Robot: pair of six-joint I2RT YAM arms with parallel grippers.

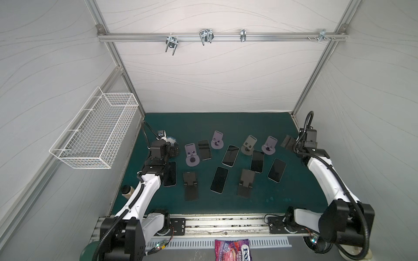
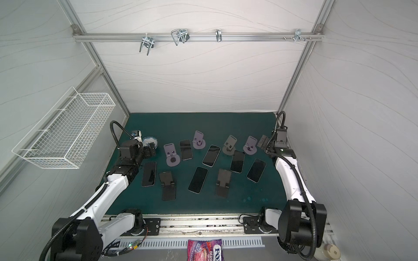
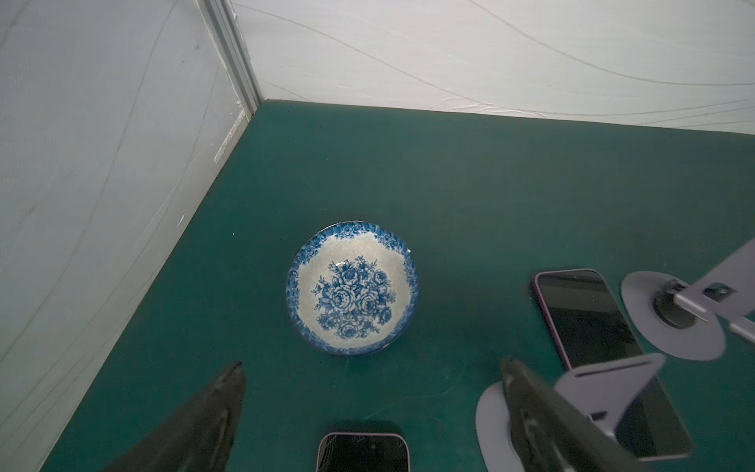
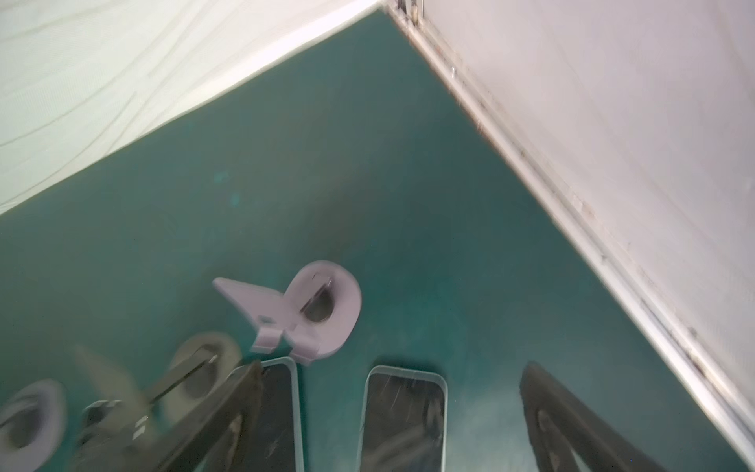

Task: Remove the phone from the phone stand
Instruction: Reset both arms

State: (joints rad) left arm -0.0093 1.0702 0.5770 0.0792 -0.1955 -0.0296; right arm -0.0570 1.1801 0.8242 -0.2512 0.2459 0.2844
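Work cell: white panel walls on an aluminium frame, green-topped table.
Back wall (image 1: 214, 79), left wall (image 1: 45, 56) and right wall (image 1: 373, 90) are pale panels marked with thin wavy grey lines. Aluminium corner posts (image 1: 126, 74) rise at the two rear corners. A cross rail (image 1: 271, 36) spans the back wall high up and carries several metal hooks (image 1: 205, 36). A white wire basket (image 1: 101, 126) is fixed to the left wall, above the table edge. The table surface is a dark green mat (image 1: 214, 122) reaching to the walls. Along the near edge lie a metal base rail (image 1: 226, 222) and a white slotted duct (image 1: 248, 243). The light is soft and even.
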